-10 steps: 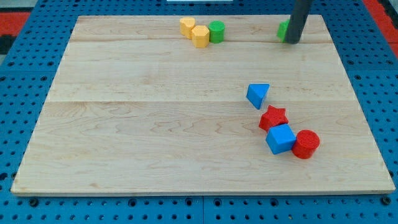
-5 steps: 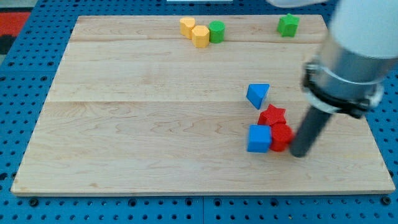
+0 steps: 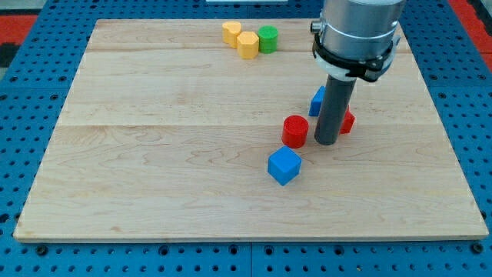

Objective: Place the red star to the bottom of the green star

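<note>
The pale wooden table top (image 3: 154,154) lies on a blue perforated base (image 3: 23,115). Near the view's top edge I read a yellow block (image 3: 231,33), shape unclear, touching a yellow hexagonal block (image 3: 247,45), which touches a green cylinder block (image 3: 267,38). Lower down sits a blue cube block (image 3: 284,165), with a red cylinder block (image 3: 295,131) just above and to its right, slightly apart. My tip (image 3: 326,143) rests on the board just right of the red cylinder. The rod carries nothing; it has no jaws. Behind the rod, a blue block (image 3: 316,101) shows at its left edge and a red block (image 3: 347,121), presumably the red star, at its right edge. I cannot see the green star.
</note>
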Robot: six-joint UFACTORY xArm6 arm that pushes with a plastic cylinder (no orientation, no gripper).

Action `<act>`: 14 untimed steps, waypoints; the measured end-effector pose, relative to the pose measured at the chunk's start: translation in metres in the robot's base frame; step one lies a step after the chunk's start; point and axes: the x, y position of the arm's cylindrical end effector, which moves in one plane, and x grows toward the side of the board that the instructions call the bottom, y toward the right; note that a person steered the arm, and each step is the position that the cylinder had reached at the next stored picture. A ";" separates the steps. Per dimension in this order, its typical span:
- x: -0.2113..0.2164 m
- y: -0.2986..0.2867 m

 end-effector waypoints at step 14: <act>-0.179 0.047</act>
